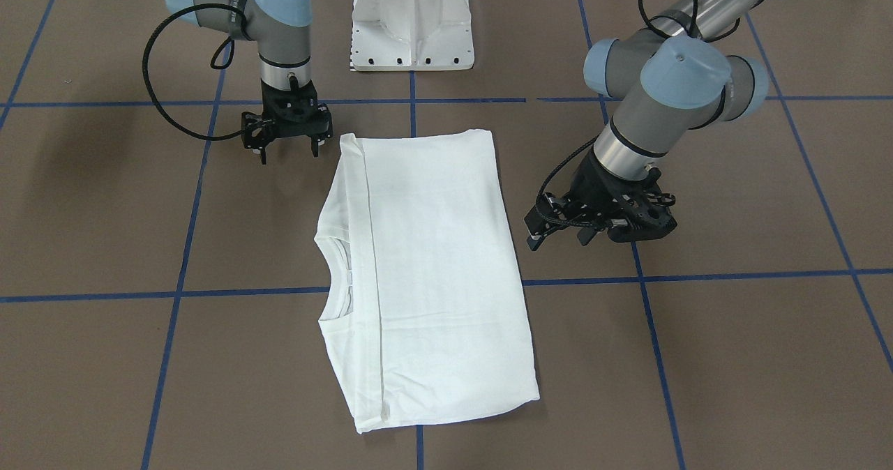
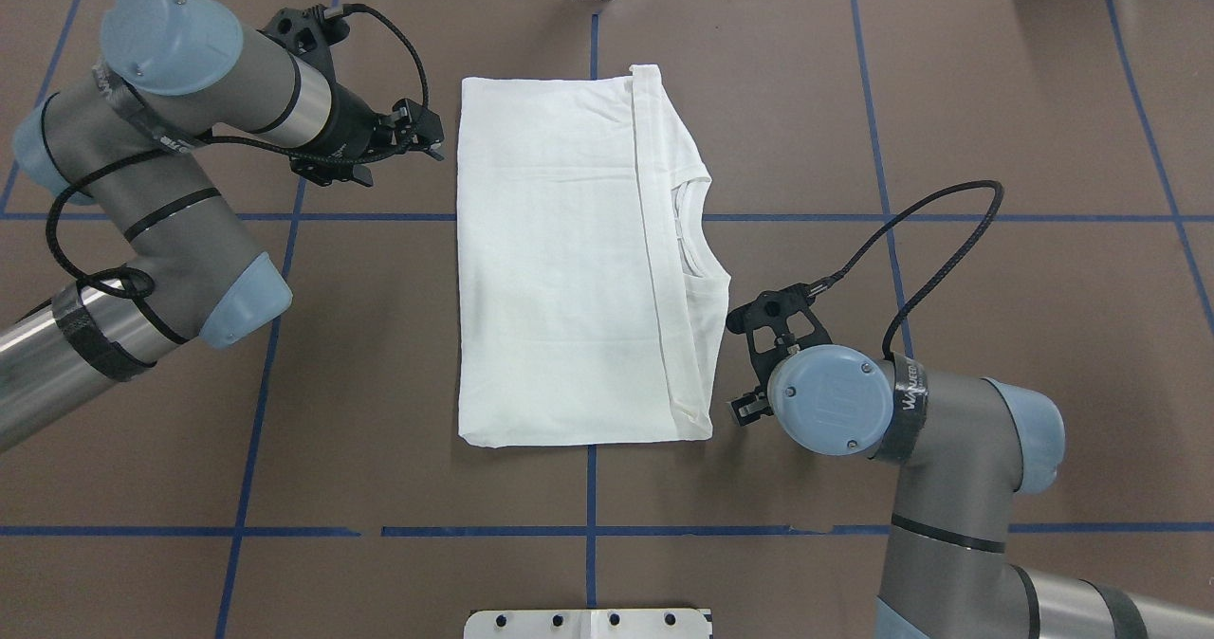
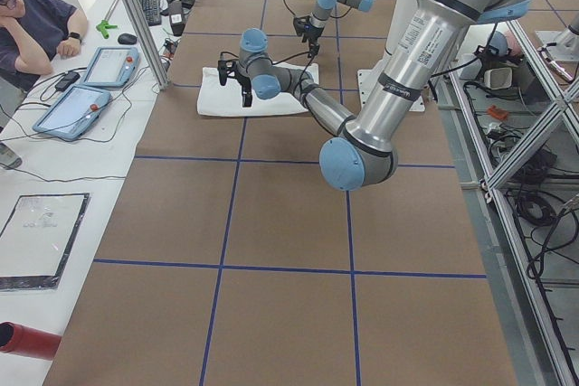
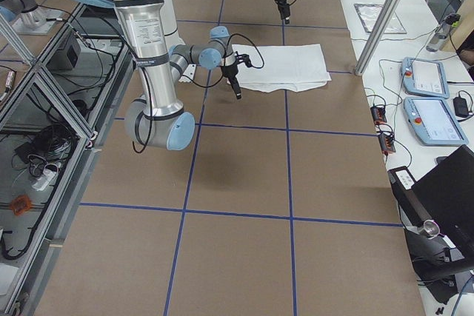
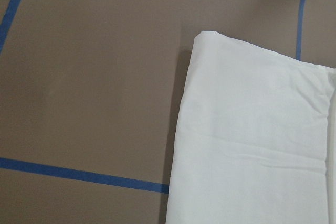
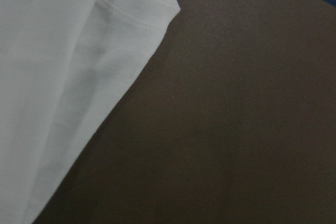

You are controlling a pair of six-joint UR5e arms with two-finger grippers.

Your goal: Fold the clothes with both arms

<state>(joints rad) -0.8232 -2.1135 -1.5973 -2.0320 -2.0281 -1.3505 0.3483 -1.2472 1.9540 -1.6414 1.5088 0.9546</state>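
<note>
Here, folded T-shirt (image 2: 550, 269) lengthwise front-to-back, neckline (image 2: 697, 231) toward the robot's right

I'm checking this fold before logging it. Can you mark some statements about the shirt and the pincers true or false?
1. The T-shirt lies folded into a rectangle on the table. True.
2. The left pincer grips the shirt's edge. False: it is open beside a corner of the shirt and holds nothing.
3. The neck opening is on the right pincer's side. True.
4. Black text shows on the top layer. False: only plain white cloth shows.
5. The right pincer rests on top of the shirt. False: it is off the shirt's edge, over bare table.
</note>
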